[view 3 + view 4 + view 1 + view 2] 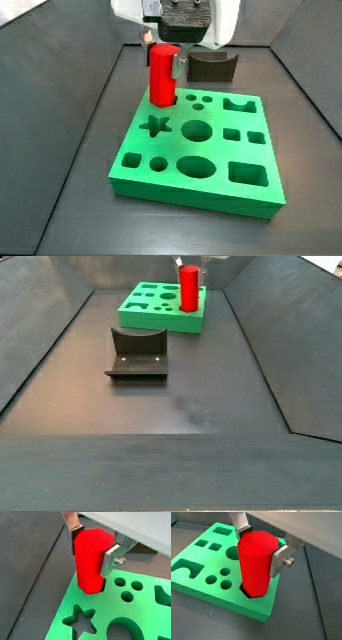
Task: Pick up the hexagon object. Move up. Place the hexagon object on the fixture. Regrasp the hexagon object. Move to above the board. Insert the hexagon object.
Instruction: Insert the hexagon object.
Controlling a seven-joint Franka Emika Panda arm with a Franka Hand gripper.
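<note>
The hexagon object [254, 562] is a red prism standing upright, and my gripper [259, 552] is shut on its upper part, one silver finger [279, 559] on each side. Its lower end is in the mouth of the hexagonal hole at a corner of the green board [198, 574]; how deep it sits is hidden. A wrist view shows the hexagon object [90, 559] in the gripper [90, 557] over the board [133, 619]. In a side view the hexagon object [162, 75] stands at the board's [214, 185] far left corner under the gripper [163, 45].
The dark fixture [211, 67] stands on the floor just behind the board, and shows in front of the board [150, 320] as the fixture [138, 353] from the opposite side. Star, round, oval and square holes cover the board. Sloping dark walls [40, 346] enclose the floor.
</note>
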